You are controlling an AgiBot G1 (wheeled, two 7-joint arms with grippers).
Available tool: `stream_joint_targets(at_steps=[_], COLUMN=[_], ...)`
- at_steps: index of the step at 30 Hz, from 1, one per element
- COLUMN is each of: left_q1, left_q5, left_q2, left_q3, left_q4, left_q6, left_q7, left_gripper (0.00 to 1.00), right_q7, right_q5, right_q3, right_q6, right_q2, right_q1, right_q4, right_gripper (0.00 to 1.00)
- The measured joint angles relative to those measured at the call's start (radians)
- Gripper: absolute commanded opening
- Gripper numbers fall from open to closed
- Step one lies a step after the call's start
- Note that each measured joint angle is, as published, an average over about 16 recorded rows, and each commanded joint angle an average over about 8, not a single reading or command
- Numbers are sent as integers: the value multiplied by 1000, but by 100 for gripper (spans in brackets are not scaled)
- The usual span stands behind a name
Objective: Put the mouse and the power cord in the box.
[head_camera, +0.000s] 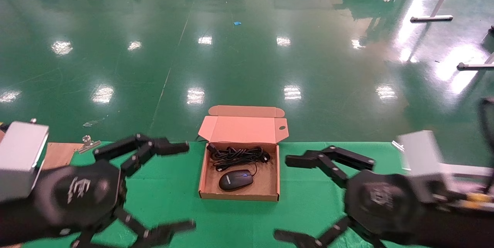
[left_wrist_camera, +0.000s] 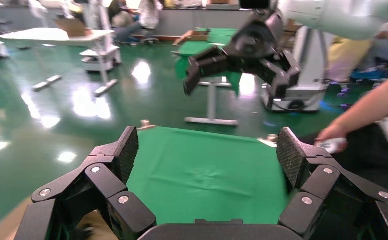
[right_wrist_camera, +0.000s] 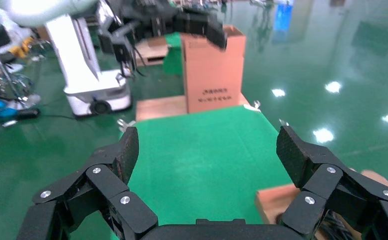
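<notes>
The brown box (head_camera: 238,195) lies open at the middle of the green table, its lid (head_camera: 243,129) folded back. Inside it, the black mouse (head_camera: 236,180) rests toward the front, its wheel lit blue. The bundled black power cord (head_camera: 237,155) lies behind it, also in the box. My left gripper (head_camera: 183,187) hovers open to the left of the box, empty. My right gripper (head_camera: 288,197) hovers open to the right, also empty. A corner of the box (right_wrist_camera: 274,200) shows by the right gripper (right_wrist_camera: 206,150). The left gripper (left_wrist_camera: 207,150) has only green cloth between its fingers.
Green cloth (head_camera: 170,190) covers the table, clipped at its far edge (head_camera: 88,142). A tall brown carton (right_wrist_camera: 212,70) with black writing stands beyond the table's left end. A person's arm (left_wrist_camera: 361,115) reaches in near the right end. Shiny green floor lies beyond.
</notes>
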Motion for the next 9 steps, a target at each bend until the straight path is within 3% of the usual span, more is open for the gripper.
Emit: stream_joint_targets(at_steps=[9], left_q1=[15], left_q5=[-13], left_q2=[-21], left_q3=[-15], left_q4=[-63], left_q6=[38], left_q7=[-85], left_gripper=[100], right_q7=[30], right_q5=[71], right_q3=[78], right_q6=[-66], right_q2=[61], right_q1=[-47], right_q4=[55], right_gripper=[100])
